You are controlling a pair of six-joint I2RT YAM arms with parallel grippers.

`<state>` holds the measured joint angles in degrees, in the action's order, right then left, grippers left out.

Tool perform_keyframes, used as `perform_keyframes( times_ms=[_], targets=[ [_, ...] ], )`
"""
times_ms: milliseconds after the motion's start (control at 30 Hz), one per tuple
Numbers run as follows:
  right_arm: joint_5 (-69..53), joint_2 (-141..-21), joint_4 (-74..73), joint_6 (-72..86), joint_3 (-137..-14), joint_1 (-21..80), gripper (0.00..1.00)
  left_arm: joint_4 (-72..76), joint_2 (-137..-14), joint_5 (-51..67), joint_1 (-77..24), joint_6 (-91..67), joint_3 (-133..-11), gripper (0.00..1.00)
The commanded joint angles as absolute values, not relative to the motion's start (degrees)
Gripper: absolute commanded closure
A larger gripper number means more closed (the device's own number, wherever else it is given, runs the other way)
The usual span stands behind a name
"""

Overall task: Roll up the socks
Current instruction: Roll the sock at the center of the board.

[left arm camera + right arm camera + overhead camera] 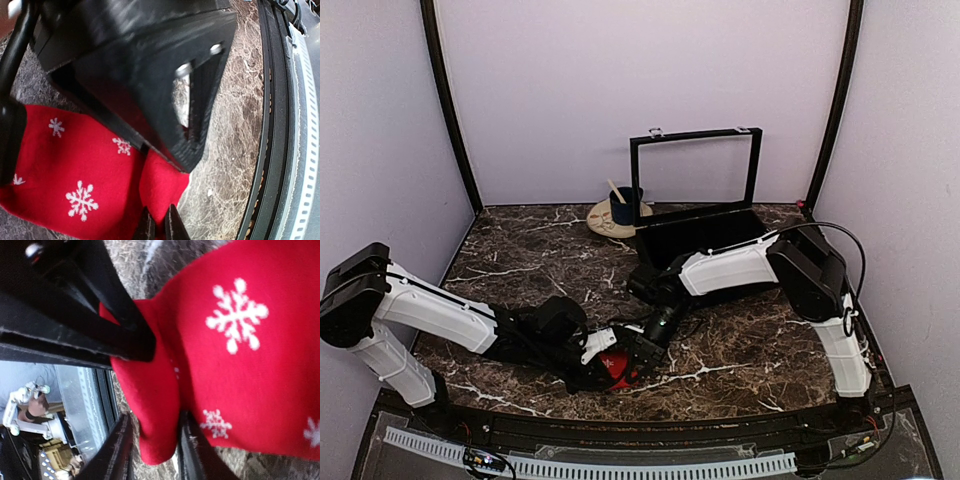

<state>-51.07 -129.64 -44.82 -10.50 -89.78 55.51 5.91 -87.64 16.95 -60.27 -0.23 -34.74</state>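
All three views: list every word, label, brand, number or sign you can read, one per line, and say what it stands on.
No readable text in any view.
The socks carry only white snowflake marks, no letters.
The black box, the mug and both arms show no legible label.
The clutter beyond the table edge in the right wrist view is too small to read.

Two white-shelled arms [430,312] with black joints and black grippers; a black cable [840,240] loops over the right arm.

The socks [614,367] lie on the table [740,350] near its front edge, with the box [700,238] behind them and the mug [623,205] left of the box.
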Motion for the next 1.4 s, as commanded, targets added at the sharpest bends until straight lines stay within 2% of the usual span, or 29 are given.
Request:
perform_keyframes(
  times_ms=[0,367,800,1067,1367],
  targets=[
    [-47.22,-128.1,-43.32,-9.59,-86.4,54.25,0.68,4.19,-88.67,18.64,-59.9,-1.78,-33.85,1.0],
    [-45.91,-124.06,-37.1,-6.68,-79.79,53.42,0.62,4.39,-88.67,20.69,-58.36,-3.23,-33.4,1.0],
    [-37.6,-115.93,-24.59,0.19,-70.42,52.16,0.63,3.94,-92.38,28.43,-54.84,-4.07,-34.29,1.0],
    [-30.74,-109.57,-15.72,4.04,-61.89,52.21,0.64,2.79,-94.37,32.46,-52.54,-3.64,-35.22,1.0],
    [-17.42,-97.78,-5.94,4.76,-51.08,55.37,0.65,1.09,-98.24,36.39,-50.91,-3.09,-37.42,1.0]
  ],
)
